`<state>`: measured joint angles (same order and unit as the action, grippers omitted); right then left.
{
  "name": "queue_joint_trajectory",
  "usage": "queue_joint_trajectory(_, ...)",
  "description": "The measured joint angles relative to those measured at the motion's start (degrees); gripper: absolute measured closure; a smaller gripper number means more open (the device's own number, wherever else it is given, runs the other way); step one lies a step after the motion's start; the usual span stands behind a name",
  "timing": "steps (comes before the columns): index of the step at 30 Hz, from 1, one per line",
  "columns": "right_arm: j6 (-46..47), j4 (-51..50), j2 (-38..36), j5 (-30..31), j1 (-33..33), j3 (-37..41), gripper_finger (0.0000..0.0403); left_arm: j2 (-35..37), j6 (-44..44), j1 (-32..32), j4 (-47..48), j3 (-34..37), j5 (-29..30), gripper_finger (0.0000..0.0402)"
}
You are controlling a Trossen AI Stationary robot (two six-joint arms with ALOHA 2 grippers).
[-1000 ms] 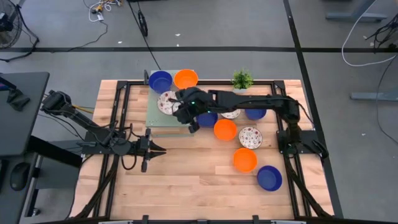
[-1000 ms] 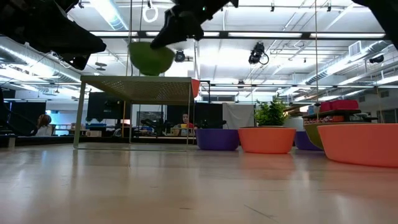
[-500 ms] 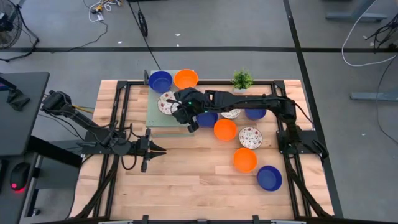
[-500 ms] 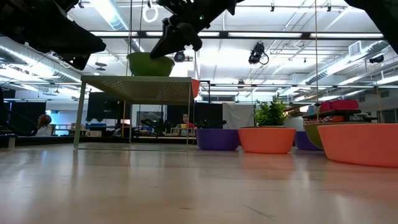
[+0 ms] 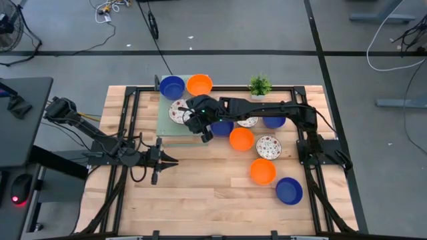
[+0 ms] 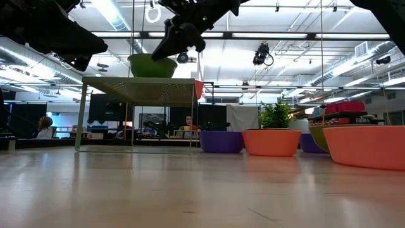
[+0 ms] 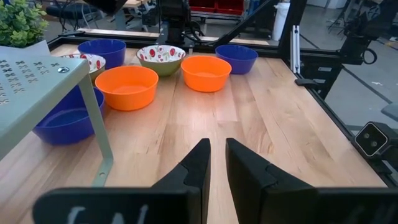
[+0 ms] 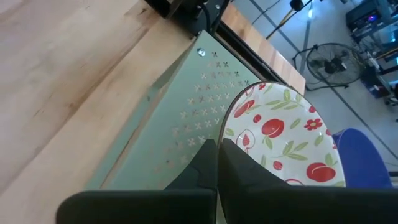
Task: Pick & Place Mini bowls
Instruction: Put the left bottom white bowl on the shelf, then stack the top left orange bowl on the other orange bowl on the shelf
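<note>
One floral bowl (image 8: 278, 140) sits on the green shelf (image 8: 180, 134), its rim pinched by the right hand (image 8: 217, 158)

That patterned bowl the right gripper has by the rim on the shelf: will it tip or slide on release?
The patterned bowl looks rigid and light. The right gripper pinches only its rim, so it may rock. It looks seated on the perforated green shelf; its glossy surface could slide.

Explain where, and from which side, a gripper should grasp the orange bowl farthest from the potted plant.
Grip the orange bowl by its rim, coming from above with one finger inside and one outside: it stands upright, mouth up. The rim's side facing the left arm is probably best, since the floral bowl and blue bowl crowd the other sides.
</note>
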<state>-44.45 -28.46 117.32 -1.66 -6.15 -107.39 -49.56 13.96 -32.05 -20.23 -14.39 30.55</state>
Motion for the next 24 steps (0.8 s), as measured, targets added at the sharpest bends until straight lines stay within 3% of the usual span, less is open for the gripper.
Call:
queue_joint_trajectory(17, 0.09, 0.38, 1.40, -0.76, 0.00, 0.00, 0.0361, 0.01, 0.02, 0.00, 0.02, 0.00, -0.36, 0.0349)
queue_joint_trajectory(24, 0.58, 1.70, 1.40, -0.31, -0.04, 0.00, 0.0315, 0.02, 0.31, 0.00, 0.04, 0.00, -0.39, 0.0349)
